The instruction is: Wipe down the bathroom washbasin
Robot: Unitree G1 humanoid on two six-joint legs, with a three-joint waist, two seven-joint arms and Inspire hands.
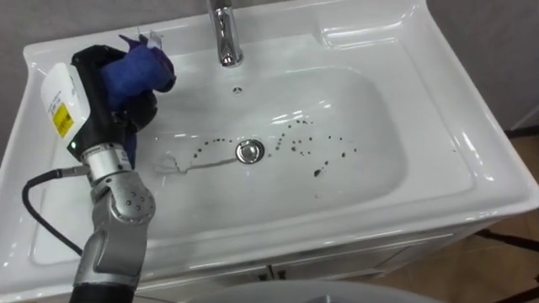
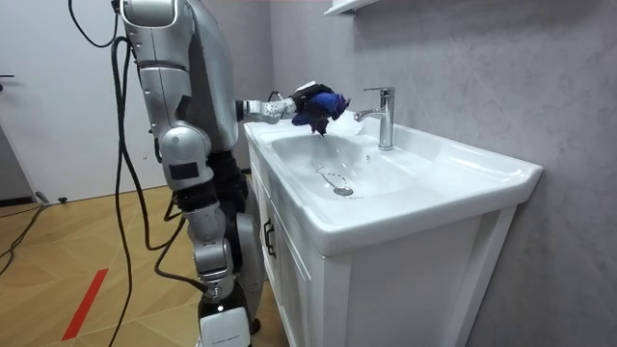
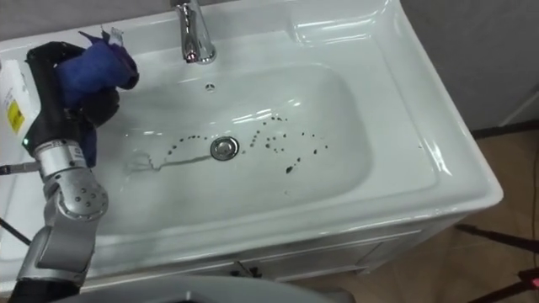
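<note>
A white basin lies before me, with dark specks scattered round its drain. A smear of water runs left of the drain. My left hand is shut on a blue cloth, held above the basin's left rear corner, apart from the bowl.
A chrome tap rises at the rear centre of the basin. The basin sits on a white cabinet against a grey wall. I stand at the cabinet's front, on a wooden floor.
</note>
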